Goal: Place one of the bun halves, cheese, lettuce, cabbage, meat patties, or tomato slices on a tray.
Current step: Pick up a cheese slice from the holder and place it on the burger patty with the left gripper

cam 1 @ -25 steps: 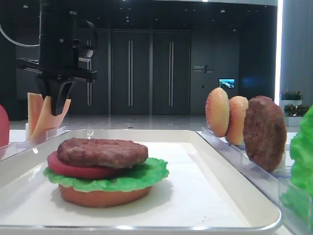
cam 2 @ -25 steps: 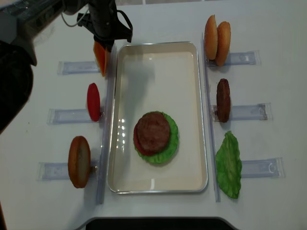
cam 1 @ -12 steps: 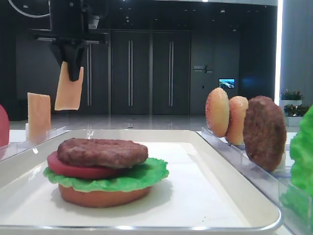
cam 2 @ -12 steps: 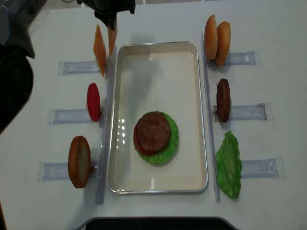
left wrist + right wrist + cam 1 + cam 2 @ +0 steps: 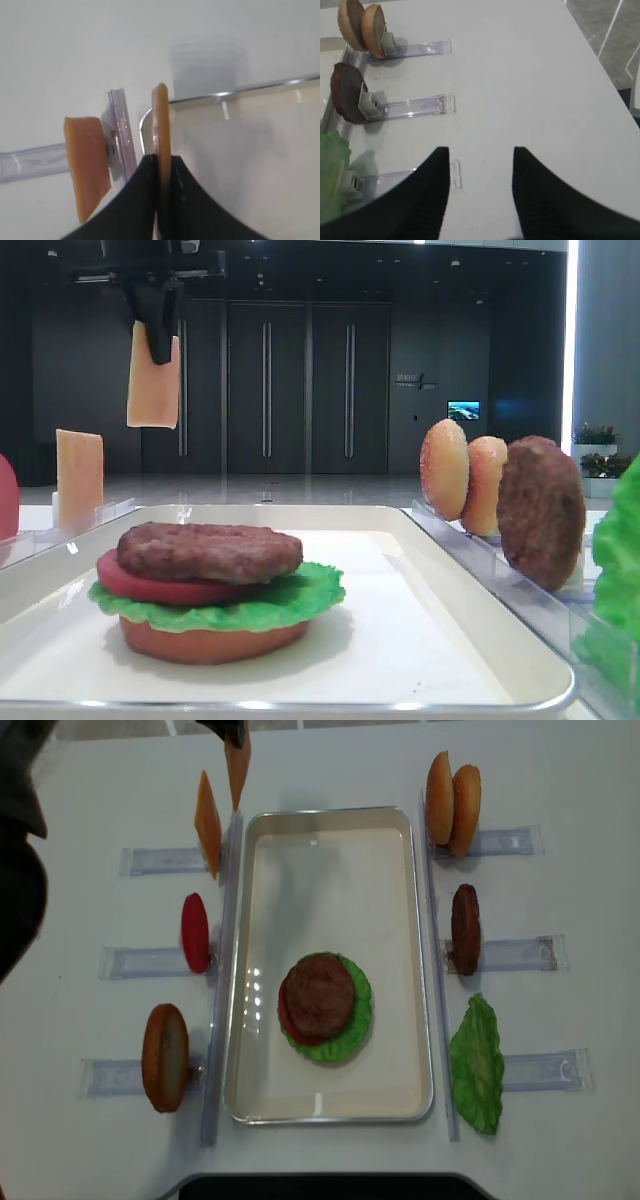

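item: cheese [image 5: 154, 380], one slice, hanging edge-down from the left gripper [image 5: 161, 165], whose jaws are clamped narrow on its upper edge. lifted clear of the racks, above the tray's far left corner.

step in hand, as judged: carry phase; slice picked, not yet placed.

below and forward of the gripper: tray [image 5: 390, 920], white, holding a stack of bun half, lettuce [image 5: 358, 1020], tomato slice and meat patty [image 5: 320, 995].

just beside the gripper, lower: second cheese slice [image 5: 87, 165], upright in its clear rack [image 5: 119, 135].

next move calls for: travel over the tray toward the stack, descent, tilting the slice flat onto the patty, then release.

right gripper [image 5: 480, 165]: jaws part open, holding nothing, over bare table near the lettuce rack.

hidden or unclear: left gripper body is cut off at the top edge in both exterior views; depth of grip on the slice is not readable; slice's height over the tray cannot be judged.
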`<state>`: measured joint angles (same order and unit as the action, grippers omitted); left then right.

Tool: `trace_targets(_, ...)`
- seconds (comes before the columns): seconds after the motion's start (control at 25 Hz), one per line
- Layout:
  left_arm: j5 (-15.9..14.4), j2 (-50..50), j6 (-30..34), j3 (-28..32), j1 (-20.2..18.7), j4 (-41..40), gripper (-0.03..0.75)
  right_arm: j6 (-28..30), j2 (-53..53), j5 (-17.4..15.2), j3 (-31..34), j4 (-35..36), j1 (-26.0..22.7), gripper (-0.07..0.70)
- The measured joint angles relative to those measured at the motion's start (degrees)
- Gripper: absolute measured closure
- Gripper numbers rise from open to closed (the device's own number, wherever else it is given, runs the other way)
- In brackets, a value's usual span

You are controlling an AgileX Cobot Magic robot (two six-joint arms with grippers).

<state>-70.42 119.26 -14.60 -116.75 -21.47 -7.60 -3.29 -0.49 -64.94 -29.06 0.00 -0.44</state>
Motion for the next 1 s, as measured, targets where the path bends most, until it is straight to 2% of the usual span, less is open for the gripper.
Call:
trace_targets(0.2, 0.0, -6.8, 1.2, 10.1, -0.5, 2.5, 0.685, 0.0, 0.0, 0.0, 0.0, 0.0, 0.0, 0.341)
trace_targets(0.64, 0.0, -30.3, 1.7, 39.4, -0.7, 3.5, 0.685, 0.0, 0.0, 0.0, 0.0, 0.0, 0.0, 0.341)
trace_targets(0.68, 0.7, -31.8, 1.7, 41.7, -0.7, 3.9, 0.685, 0.0, 0.0, 0.0, 0.0, 0.0, 0.0, 0.341)
trace_targets(0.84, 4.0, -35.3, 1.7, 47.8, -0.7, 6.4, 0.685, 0.0, 0.0, 0.0, 0.0, 0.0, 0.0, 0.341)
trace_targets(1.0, 6.1, -35.5, 1.7, 49.9, -0.7, 7.6, 0.685, 0.0, 0.0, 0.0, 0.0, 0.0, 0.0, 0.341)
